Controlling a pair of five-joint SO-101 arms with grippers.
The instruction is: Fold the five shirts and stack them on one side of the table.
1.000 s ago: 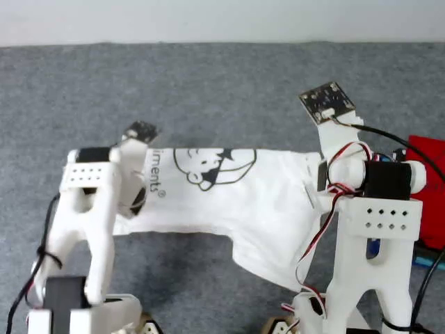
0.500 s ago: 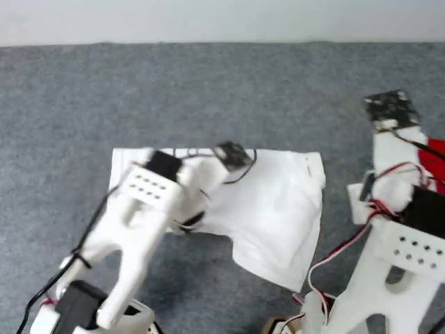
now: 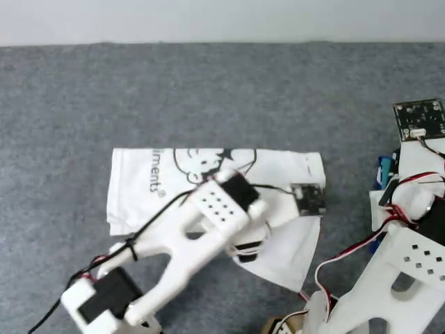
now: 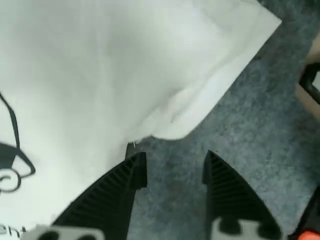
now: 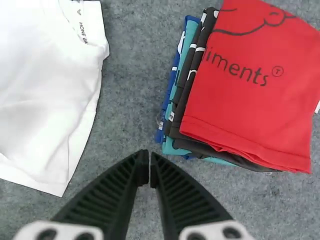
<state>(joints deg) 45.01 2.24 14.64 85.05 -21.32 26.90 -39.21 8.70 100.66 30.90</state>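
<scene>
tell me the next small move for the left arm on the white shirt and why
Probably lower the left gripper and close its fingers on the loose edge of the white shirt. The fingers are open, right beside that hem over the grey table, and the shirt lies only partly folded, one corner sticking out, apart from the stack.

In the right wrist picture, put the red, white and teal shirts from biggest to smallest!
1. red shirt and white shirt: look about alike, both cut off at the edge.
2. teal shirt: a thin strip in the stack.
</scene>
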